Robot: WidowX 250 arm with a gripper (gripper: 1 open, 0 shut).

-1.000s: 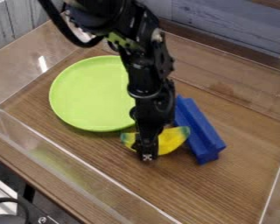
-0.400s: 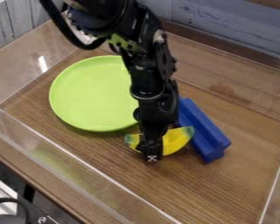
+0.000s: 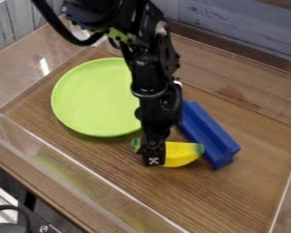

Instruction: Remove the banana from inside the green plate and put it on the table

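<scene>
The yellow banana (image 3: 178,156) lies on the brown table (image 3: 87,182), just off the front right rim of the green plate (image 3: 94,96) and against the blue ridged block (image 3: 209,135). My gripper (image 3: 151,155) points straight down over the banana's left, greenish end. Its dark fingers (image 3: 153,159) stand on either side of that end. The arm hides the contact, so I cannot tell whether the fingers press the banana or stand loose around it. The plate holds nothing.
Clear acrylic walls (image 3: 21,150) border the table on the left and front. The blue block lies at a slant right of the arm, close behind the banana. Bare wood shows in front of the banana and to the right rear.
More of the banana shows now. Its right end has swung down toward the front, alongside the blue block. The arm has hardly shifted.
</scene>
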